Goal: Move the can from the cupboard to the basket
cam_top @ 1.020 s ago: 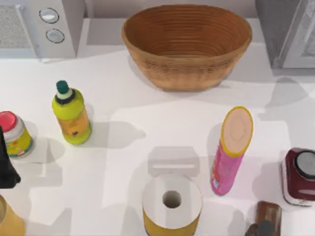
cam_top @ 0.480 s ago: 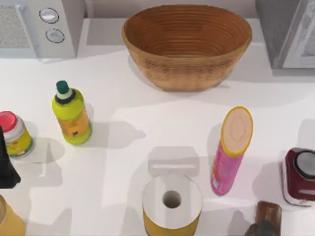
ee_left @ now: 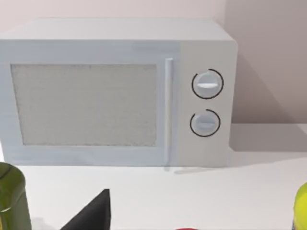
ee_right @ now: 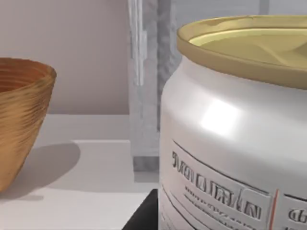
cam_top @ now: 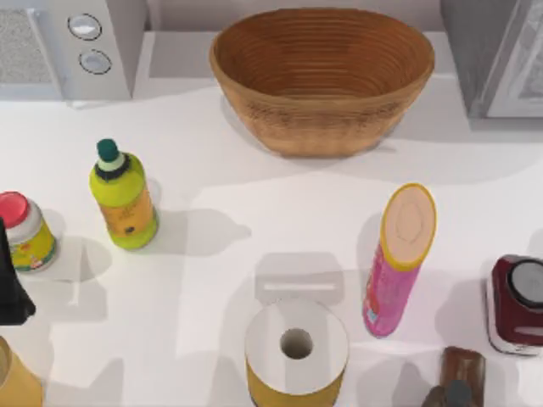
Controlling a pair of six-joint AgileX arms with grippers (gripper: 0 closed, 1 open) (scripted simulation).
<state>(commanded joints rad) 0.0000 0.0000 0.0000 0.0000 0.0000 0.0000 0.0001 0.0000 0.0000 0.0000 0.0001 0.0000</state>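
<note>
filling the back of the table, the basket sits empty, with the cupboard at the top view's far right corner and the microwave at the far left. on the white table stand a pink tube, a paper roll, a green bottle and a red-lidded jar.

the can looms upright and very close in the right wrist view, silver with a gold rim, pressed up against that camera. the cupboard's edge stands just behind it and the basket's wall lies off to one side. the can seems to be carried by the right gripper, but its fingers are hidden, so it cannot be told how far they stand apart.

the basket lies to the left of the cupboard along the back edge, so the right arm is the nearer one, and the coming move is likely a sideways carry with the can's long axis kept vertical. the left arm is parked at the table's left edge.
</note>
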